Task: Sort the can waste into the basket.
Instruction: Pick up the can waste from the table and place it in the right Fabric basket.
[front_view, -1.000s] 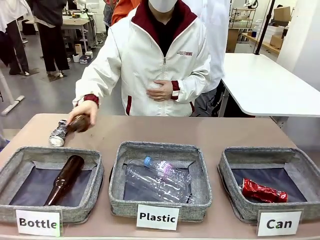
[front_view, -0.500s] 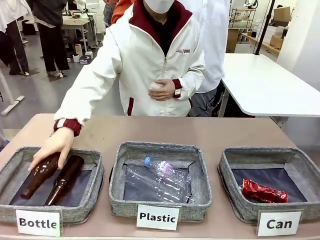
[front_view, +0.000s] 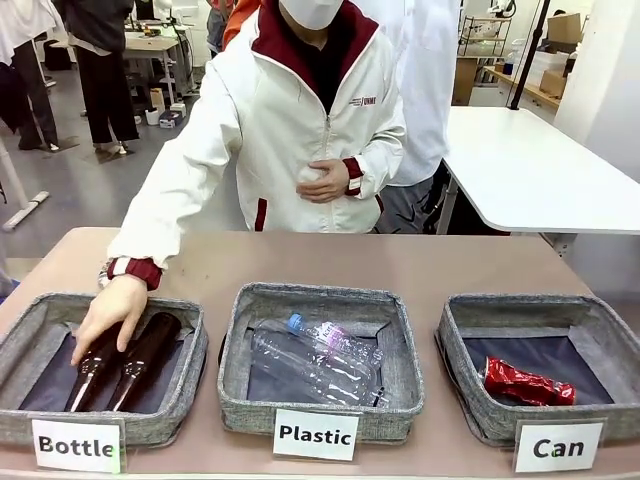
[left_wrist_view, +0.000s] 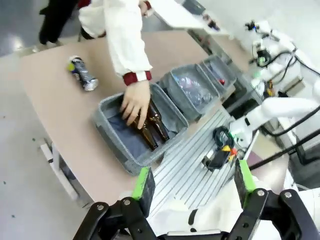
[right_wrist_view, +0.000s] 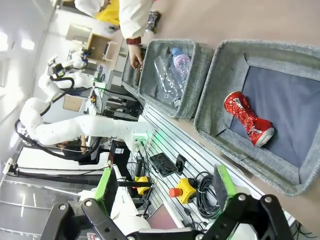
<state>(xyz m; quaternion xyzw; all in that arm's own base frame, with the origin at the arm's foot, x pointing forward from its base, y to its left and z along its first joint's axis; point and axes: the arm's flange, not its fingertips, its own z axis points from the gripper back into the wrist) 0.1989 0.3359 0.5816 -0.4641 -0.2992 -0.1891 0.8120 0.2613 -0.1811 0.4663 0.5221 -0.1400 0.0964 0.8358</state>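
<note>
Since earlier, a second brown glass bottle (front_view: 92, 368) has settled beside the first bottle (front_view: 148, 350) in the grey fabric "Bottle" basket (front_view: 25, 335), under the person's hand (front_view: 112, 312). Beyond it the dented black drink can (left_wrist_view: 82, 73) lies on the tan table (front_view: 400, 265), seemingly on its side. Far right, the crushed red can (front_view: 528, 385) sits in the grey woven "Can" basket (front_view: 455, 335). Left gripper (left_wrist_view: 194, 180) and right gripper (right_wrist_view: 164, 182) gape wide, empty. Reaching now could strike the person's arm (front_view: 190, 180) or roll the can.

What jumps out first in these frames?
The person's hand rests on two brown bottles in the Bottle basket at left. A crushed red can lies in the Can basket at right; a black can sits loose on the table beyond the Bottle basket.
</note>
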